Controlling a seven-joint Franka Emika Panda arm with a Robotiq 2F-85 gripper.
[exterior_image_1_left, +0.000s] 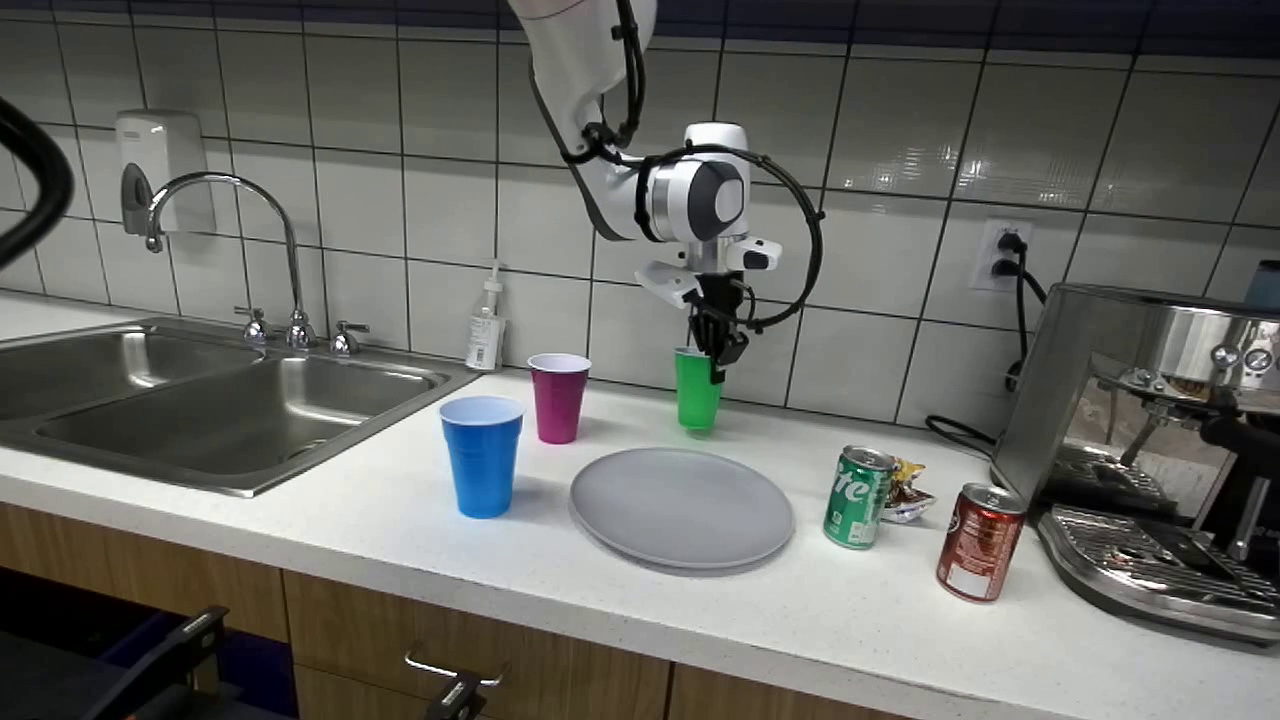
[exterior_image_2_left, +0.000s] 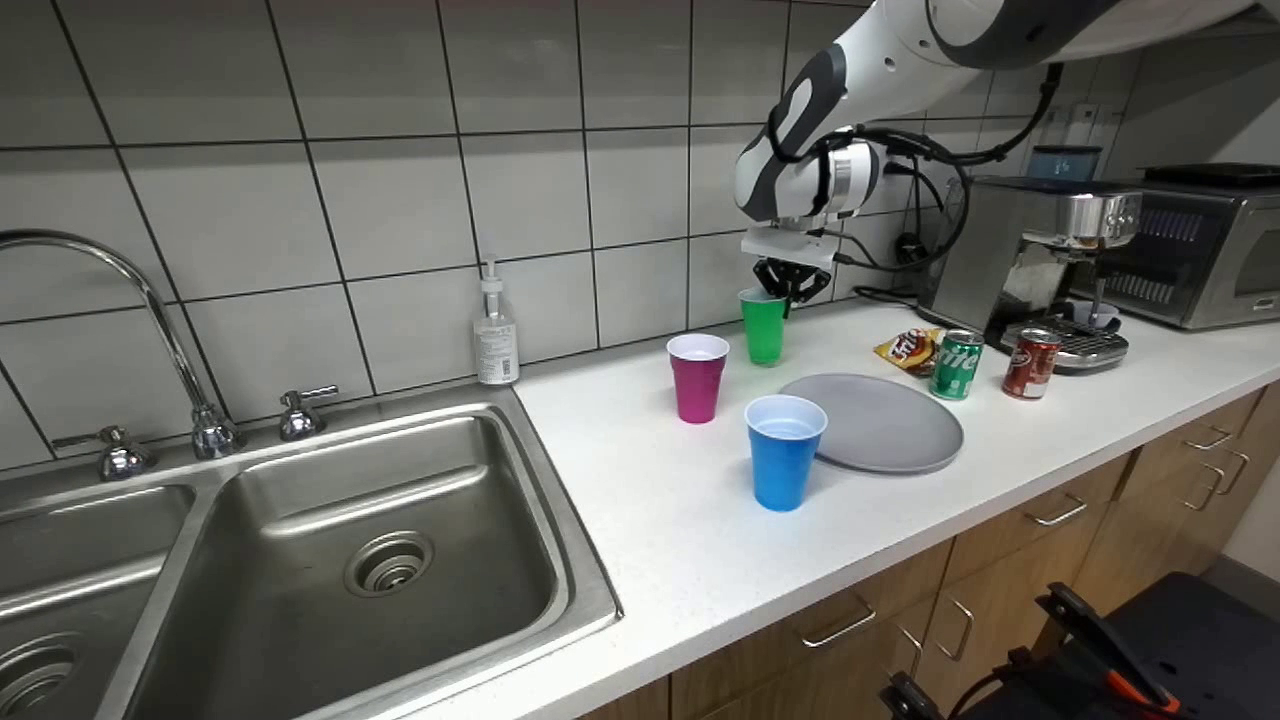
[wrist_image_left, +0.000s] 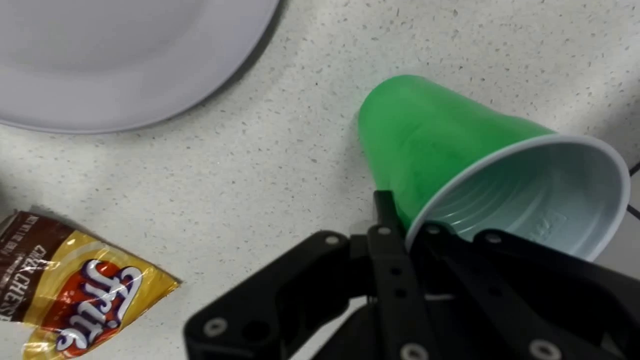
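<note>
The green cup (wrist_image_left: 430, 135) stands near the tiled wall in both exterior views, with its pale inside facing up. My gripper (wrist_image_left: 407, 227) is shut on its rim and side wall. One finger (wrist_image_left: 386, 210) lies along the outside of the cup; the other reaches inside and its tip is hidden by the cup wall. From outside, the gripper (exterior_image_1_left: 716, 360) comes down from above at the cup's edge. A grey plate (exterior_image_1_left: 682, 508) lies in front of the cup. Whether the cup's base touches the counter I cannot tell.
A magenta cup (exterior_image_1_left: 559, 400) and a blue cup (exterior_image_1_left: 483, 460) stand toward the sink (exterior_image_2_left: 400, 480). Past the plate are a green can (exterior_image_1_left: 860, 498), a red can (exterior_image_1_left: 982, 545), a Fritos bag (wrist_image_left: 90, 290) and a coffee machine (exterior_image_2_left: 1040, 260). A soap bottle (exterior_image_2_left: 495, 335) stands behind.
</note>
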